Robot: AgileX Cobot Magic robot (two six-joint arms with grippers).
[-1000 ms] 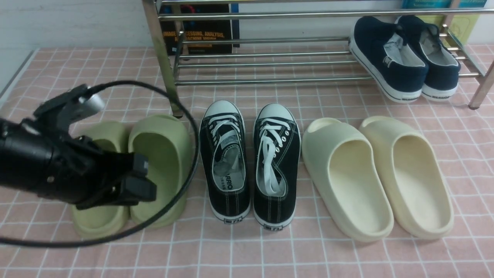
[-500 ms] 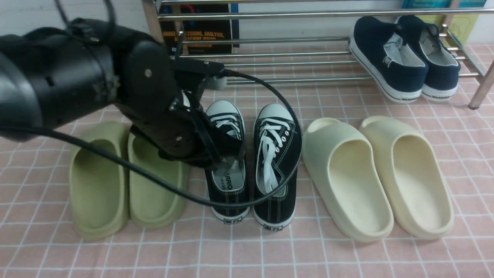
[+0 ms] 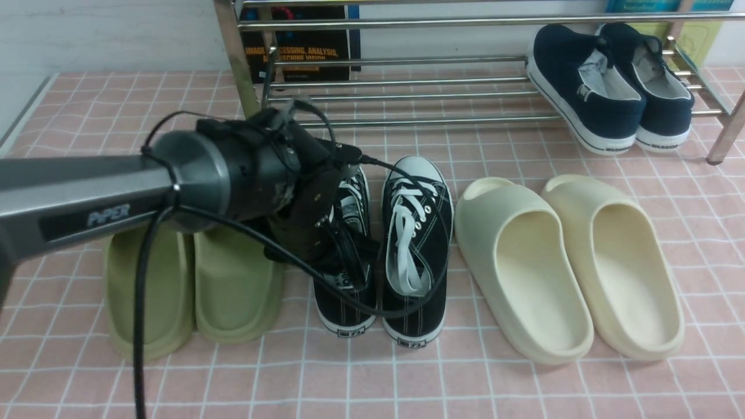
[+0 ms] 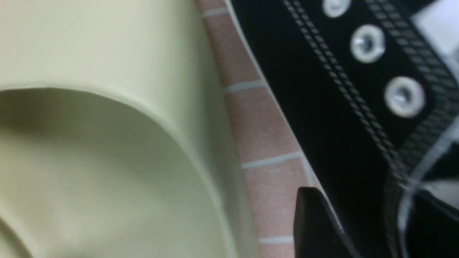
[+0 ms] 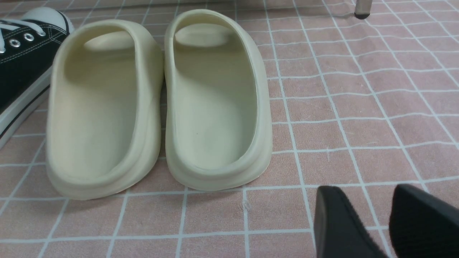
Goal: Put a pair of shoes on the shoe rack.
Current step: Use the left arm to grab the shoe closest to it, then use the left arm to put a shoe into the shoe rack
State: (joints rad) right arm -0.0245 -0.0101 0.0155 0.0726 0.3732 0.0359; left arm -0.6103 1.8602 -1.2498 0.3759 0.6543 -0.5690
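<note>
Left arm (image 3: 221, 169) now lower, jaws apart over left of two black sneakers (image 3: 432, 233); right jaws apart.

The shoe rack (image 3: 407, 121) is shiny chromed metal with mirror-bright bars. The pair of sneakers (image 3: 433, 233) is matt black woven canvas with white stitching, flat cloth laces, smooth white rubber toe caps and bright metal eyelets (image 4: 404, 96). The green slides (image 3: 233, 285) and cream slides (image 3: 524, 273) look like smooth, matt foam. The navy slip-ons (image 3: 588, 99) are cloth. A slightly fuzzy pink checked cloth (image 3: 524, 384) covers the tabletop.
</note>
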